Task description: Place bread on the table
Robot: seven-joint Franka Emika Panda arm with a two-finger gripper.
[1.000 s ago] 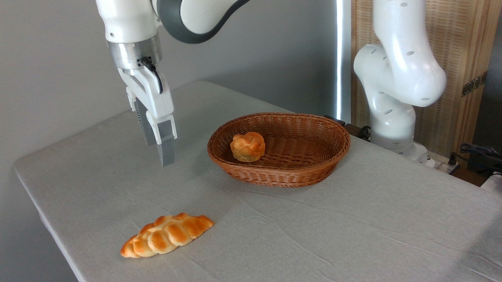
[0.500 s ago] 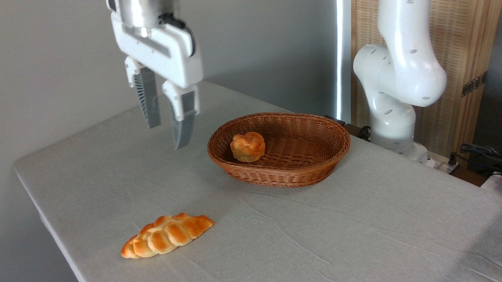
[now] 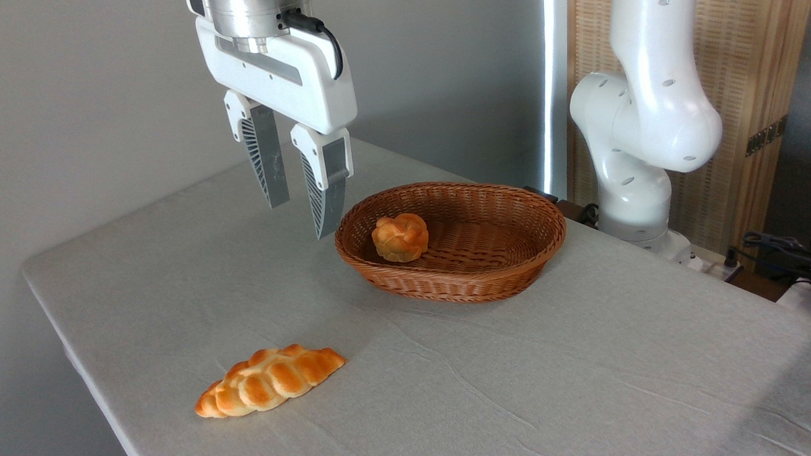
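Note:
The bread (image 3: 269, 380), a long braided golden loaf, lies flat on the grey-clothed table (image 3: 519, 386) near its front left edge. My gripper (image 3: 302, 220) hangs high above the table, just left of the wicker basket (image 3: 450, 240), well behind and above the loaf. Its two grey fingers are spread apart with nothing between them.
A small round knotted bun (image 3: 400, 237) sits in the left part of the basket. The arm's white base (image 3: 639, 145) stands at the table's back right, with a wooden slatted screen (image 3: 744, 74) behind it. Cables (image 3: 784, 248) lie at the far right.
The gripper has risen and travelled right toward the basket, turning about its axis so both fingers now show spread. The bread has stayed where it lay.

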